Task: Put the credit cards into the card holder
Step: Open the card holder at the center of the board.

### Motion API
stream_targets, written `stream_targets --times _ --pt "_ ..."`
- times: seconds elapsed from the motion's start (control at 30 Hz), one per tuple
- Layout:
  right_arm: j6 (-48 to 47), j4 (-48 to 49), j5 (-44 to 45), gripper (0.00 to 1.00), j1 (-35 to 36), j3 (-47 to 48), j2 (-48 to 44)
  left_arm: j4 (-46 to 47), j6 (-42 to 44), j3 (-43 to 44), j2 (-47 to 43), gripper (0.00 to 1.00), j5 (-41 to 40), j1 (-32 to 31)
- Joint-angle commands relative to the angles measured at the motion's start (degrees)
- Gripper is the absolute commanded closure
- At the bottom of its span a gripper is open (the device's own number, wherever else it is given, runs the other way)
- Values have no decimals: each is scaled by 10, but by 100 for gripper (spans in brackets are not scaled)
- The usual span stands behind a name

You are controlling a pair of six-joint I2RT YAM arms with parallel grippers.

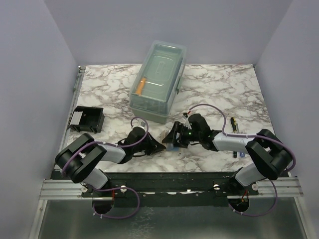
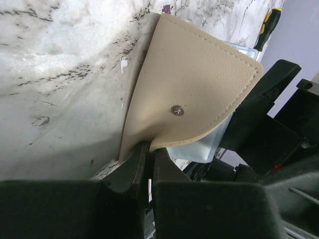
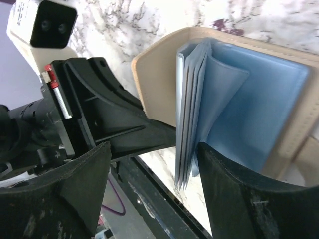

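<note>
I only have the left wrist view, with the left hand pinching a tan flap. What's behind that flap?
Observer: The right wrist view shows the tan wallet held open, with a stack of light blue sleeves fanned inside.
Operator: Where's the right hand?
Observer: The right hand is open, and the lower edge of the sleeve stack sits between its fingers.
Operator: And the black rack?
Observer: The top view shows the black rack at the far left of the table, apart from the wallet.
</note>
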Motion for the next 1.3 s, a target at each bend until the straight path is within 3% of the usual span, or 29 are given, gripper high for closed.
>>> stream_targets --times 0.0,0.2,0.37,0.57,0.7,0.9,1.13,1.27 --pt "10 46 -46 28 12 12 -1 -74 8 -24 12 100 -19 3" --pt "1 50 -50 36 12 30 23 -77 -3 -52 -33 100 -24 15" --pt "2 62 -58 44 13 36 38 -116 -7 -67 -91 77 -25 26" --pt "6 81 -68 57 13 38 55 -221 -10 -66 -183 61 -65 28" --pt "6 91 -73 54 13 39 62 -285 -12 -65 -241 46 -85 31" --pt "3 102 -88 48 12 49 88 -386 2 -45 -330 40 -104 35" --pt "-68 -76 9 43 13 76 46 -507 50 16 -422 33 -124 37" --pt "-82 -110 38 49 12 59 34 -468 69 42 -404 35 -90 39"
